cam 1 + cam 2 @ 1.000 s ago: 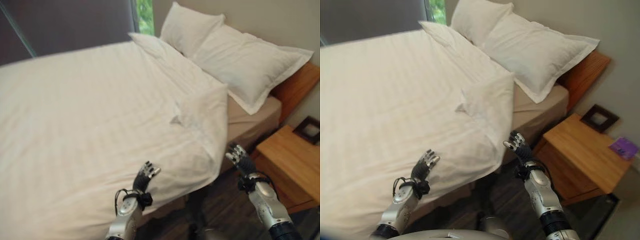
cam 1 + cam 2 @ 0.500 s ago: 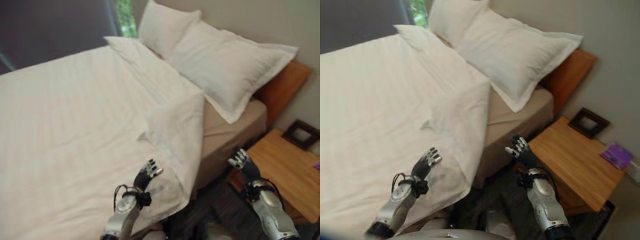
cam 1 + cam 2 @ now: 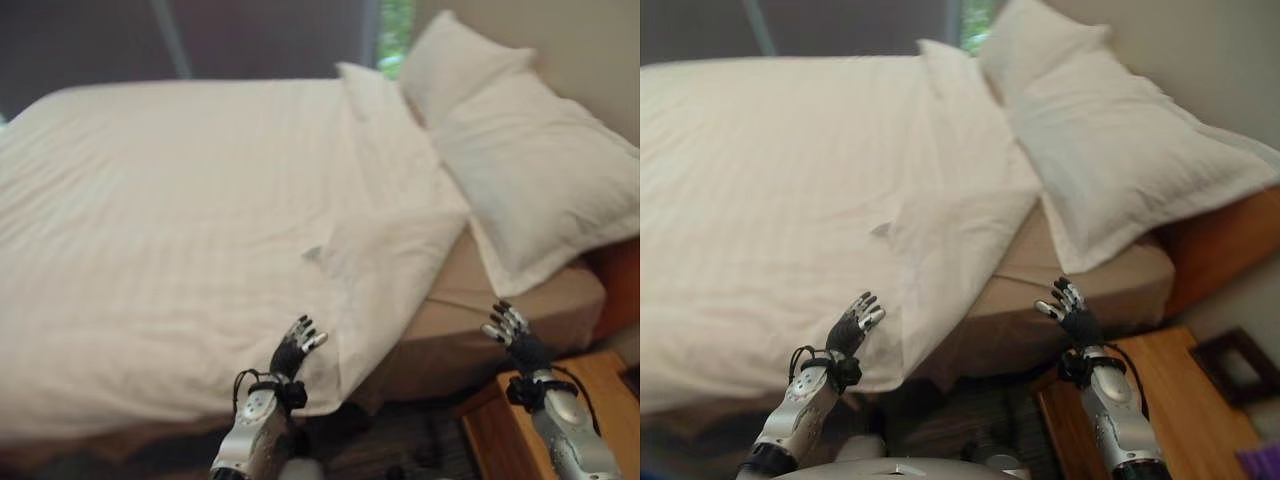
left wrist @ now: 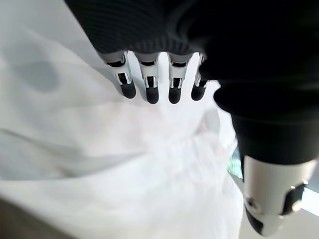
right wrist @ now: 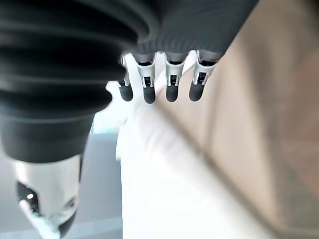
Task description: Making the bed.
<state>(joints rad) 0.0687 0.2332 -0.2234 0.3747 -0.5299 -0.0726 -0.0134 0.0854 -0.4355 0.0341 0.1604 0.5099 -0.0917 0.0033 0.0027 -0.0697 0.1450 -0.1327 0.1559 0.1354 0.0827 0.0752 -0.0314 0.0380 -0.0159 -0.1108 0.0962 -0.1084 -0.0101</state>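
Note:
A white striped duvet (image 3: 180, 230) covers most of the bed, with its near corner (image 3: 385, 255) folded back and hanging over the side. The tan fitted sheet (image 3: 520, 305) lies bare beside it. Two white pillows (image 3: 540, 175) rest at the head, the farther one (image 3: 455, 65) behind. My left hand (image 3: 293, 350) is open, held just in front of the duvet's hanging edge (image 4: 164, 164), holding nothing. My right hand (image 3: 512, 335) is open too, raised beside the bare mattress side (image 5: 259, 129), not touching it.
A wooden nightstand (image 3: 1160, 420) stands at the lower right, with a dark picture frame (image 3: 1235, 365) and a purple item (image 3: 1262, 465) on it. A wooden headboard (image 3: 1225, 245) rises behind the pillows. Dark curtains (image 3: 200, 40) and a window (image 3: 397, 22) lie beyond the bed.
The camera has swung right to left, so the bed and pillows sit differently in view. Both hands stay open and raised in much the same pose.

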